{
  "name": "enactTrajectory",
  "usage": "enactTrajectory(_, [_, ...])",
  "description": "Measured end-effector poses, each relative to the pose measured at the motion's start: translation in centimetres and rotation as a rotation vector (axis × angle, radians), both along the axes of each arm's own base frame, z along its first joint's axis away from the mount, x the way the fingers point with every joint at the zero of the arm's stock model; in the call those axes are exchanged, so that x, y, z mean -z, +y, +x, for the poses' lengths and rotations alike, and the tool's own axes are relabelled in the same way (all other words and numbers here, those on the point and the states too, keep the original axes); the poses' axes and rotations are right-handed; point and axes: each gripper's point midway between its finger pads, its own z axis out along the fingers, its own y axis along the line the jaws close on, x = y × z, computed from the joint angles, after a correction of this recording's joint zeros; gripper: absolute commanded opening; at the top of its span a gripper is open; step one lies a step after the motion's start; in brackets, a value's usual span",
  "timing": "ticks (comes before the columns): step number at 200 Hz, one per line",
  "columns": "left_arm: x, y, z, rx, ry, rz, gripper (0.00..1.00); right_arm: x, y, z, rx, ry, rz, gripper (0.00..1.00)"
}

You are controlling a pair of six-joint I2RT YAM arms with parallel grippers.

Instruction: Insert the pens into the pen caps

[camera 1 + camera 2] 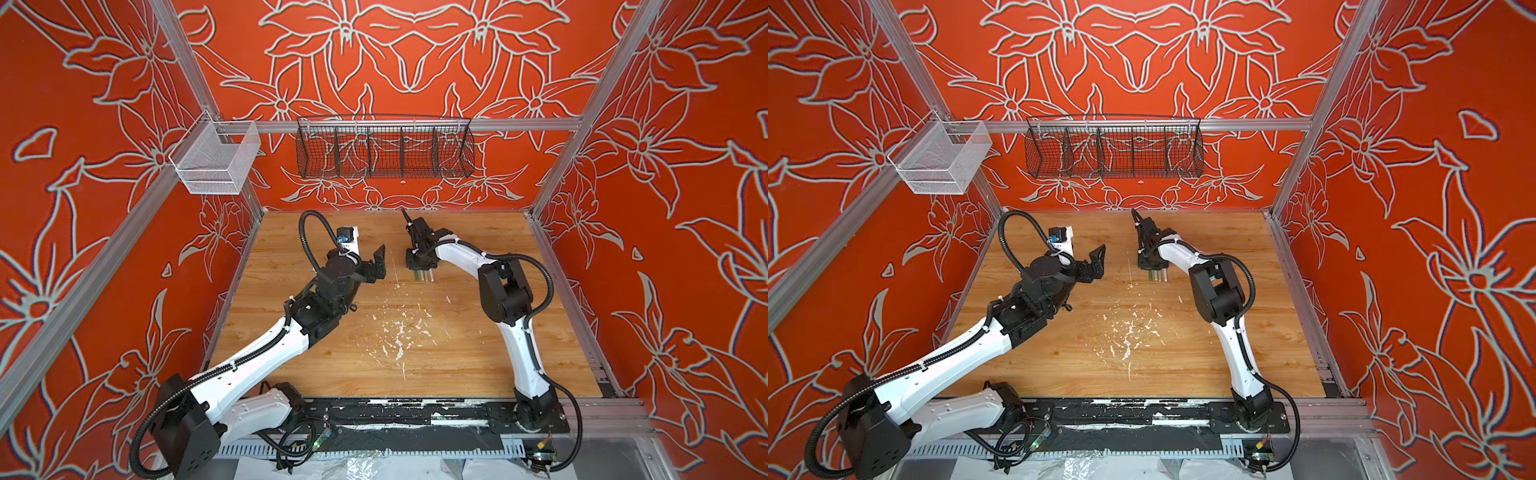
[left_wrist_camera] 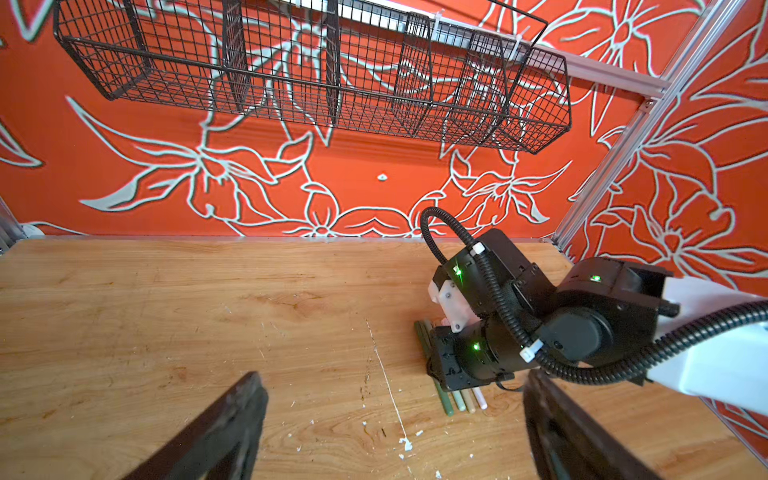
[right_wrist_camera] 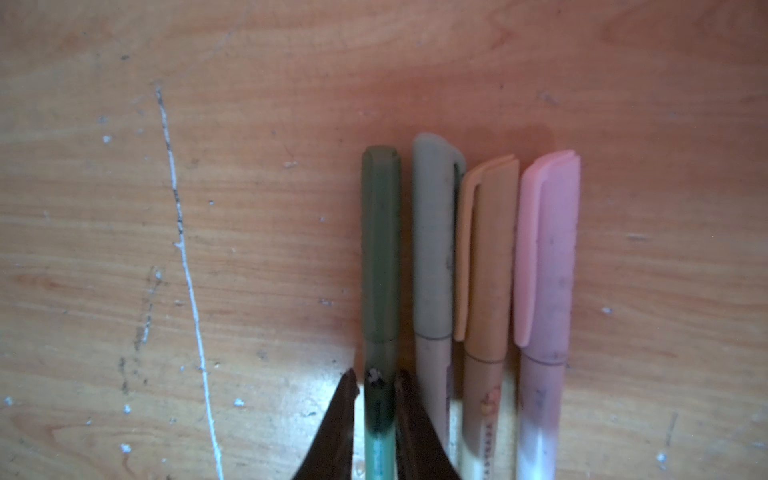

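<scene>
Four pens lie side by side on the wooden table (image 3: 124, 249), under my right wrist in both top views (image 1: 423, 276) (image 1: 1157, 276). In the right wrist view each pen wears its cap: dark green cap (image 3: 381, 245), light green cap (image 3: 434, 237), tan cap (image 3: 486, 249), pale pink cap (image 3: 548, 249). My right gripper (image 3: 376, 376) points down and straddles the dark green pen's barrel (image 3: 379, 419). Its jaws are narrowly open, with a thin gap on one side. My left gripper (image 1: 380, 266) (image 2: 395, 378) hovers wide open and empty, left of the pens (image 2: 457, 401).
White paint flecks (image 1: 399, 328) are scattered over the middle of the table, and a thin white streak (image 3: 183, 257) runs beside the pens. A black wire basket (image 1: 384, 151) hangs on the back wall. A white mesh basket (image 1: 216, 160) hangs at the left rail.
</scene>
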Motion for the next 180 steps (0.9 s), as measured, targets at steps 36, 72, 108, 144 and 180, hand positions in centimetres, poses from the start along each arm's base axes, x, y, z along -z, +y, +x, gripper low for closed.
enactTrajectory(36, [0.0,-0.1,0.0,0.017,-0.005,0.028,0.96,-6.8,-0.2,-1.2,-0.019,-0.099,0.069,0.27])
enactTrajectory(72, [-1.5,-1.2,-0.2,0.083,-0.031,0.123,0.97,-17.0,-2.0,-6.0,-0.079,-0.302,0.19,0.36])
enactTrajectory(108, [-6.3,-1.0,-0.1,0.051,-0.037,0.141,0.97,-21.7,-4.2,-11.6,-0.171,-0.444,0.24,0.59])
enactTrajectory(144, [-5.0,1.1,-1.8,0.001,0.019,0.111,0.97,-22.2,-7.5,-15.3,-0.15,-0.537,0.211,0.97])
enactTrajectory(180, [3.8,3.7,-4.7,-0.007,0.06,0.205,0.97,-18.7,-12.1,-16.9,-0.053,-0.611,0.045,0.97])
